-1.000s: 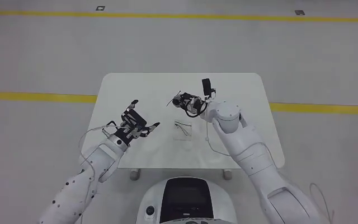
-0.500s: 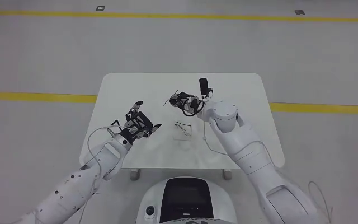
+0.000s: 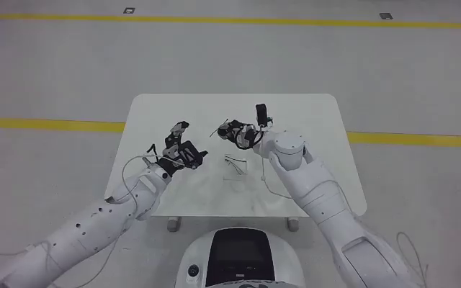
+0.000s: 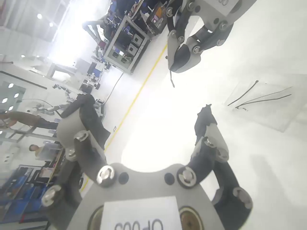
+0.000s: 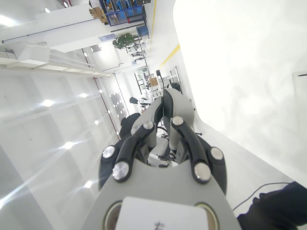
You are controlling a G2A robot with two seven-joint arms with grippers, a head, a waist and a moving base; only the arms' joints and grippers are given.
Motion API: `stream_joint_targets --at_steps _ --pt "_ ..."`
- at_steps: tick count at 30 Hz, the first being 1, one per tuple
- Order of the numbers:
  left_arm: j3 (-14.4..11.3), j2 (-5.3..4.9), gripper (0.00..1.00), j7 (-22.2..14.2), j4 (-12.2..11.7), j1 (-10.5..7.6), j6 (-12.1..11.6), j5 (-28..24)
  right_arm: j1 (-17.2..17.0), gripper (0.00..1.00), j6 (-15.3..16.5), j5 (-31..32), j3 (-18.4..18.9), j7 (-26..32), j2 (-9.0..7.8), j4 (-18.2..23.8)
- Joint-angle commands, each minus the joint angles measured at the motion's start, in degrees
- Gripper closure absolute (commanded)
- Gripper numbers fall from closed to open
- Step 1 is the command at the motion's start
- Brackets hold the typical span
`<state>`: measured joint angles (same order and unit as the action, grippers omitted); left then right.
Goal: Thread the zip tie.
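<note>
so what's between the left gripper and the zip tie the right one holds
Only bare table, in the top view. The open left gripper and the zip tie have nothing between them; the clear bag of ties lies nearer the robot.

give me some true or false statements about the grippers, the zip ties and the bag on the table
1. The right gripper is shut on a thin black plastic zip tie. True.
2. The left gripper is clamped on a second zip tie. False: its fingers are spread open and hold nothing.
3. A clear plastic bag with spare black zip ties inside lies flat on the white table. True.
4. The two grippers are touching each other. False: there is a gap between them.
5. The clear plastic bag hangs from the right gripper. False: it lies on the table, apart from both grippers.
</note>
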<state>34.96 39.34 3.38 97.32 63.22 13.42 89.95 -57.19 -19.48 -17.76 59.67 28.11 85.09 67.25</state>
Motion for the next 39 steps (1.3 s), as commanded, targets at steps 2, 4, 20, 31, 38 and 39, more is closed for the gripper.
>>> stream_joint_targets --at_steps 2,4,20,31,38,39 --pt "0.25 0.02 0.0 -0.02 0.03 0.14 -0.09 0.0 -0.02 1.0 0.0 0.05 0.0 0.02 0.0 0.04" --pt "0.21 0.08 0.0 0.38 0.02 0.15 -0.77 0.0 -0.02 1.0 0.0 0.05 0.0 0.02 0.0 0.04" --pt "-2.13 0.49 0.0 2.31 -1.69 -2.88 -3.8 0.0 -0.09 1.0 0.17 -0.31 -1.08 -1.21 0.28 0.47" --pt "-8.6 -0.06 0.0 1.7 -3.59 -10.26 -6.01 0.0 -0.59 1.0 0.0 -2.09 -1.86 -0.77 0.37 -0.04" --pt "-9.75 -0.13 0.0 1.92 -4.08 -11.35 -4.35 0.0 -0.01 1.0 0.0 -2.0 -2.43 -0.69 0.4 -0.58" --pt "-9.75 -0.13 0.0 1.92 -4.08 -11.35 -4.35 0.0 -0.01 1.0 0.0 -2.0 -2.43 -0.69 0.4 -0.58"
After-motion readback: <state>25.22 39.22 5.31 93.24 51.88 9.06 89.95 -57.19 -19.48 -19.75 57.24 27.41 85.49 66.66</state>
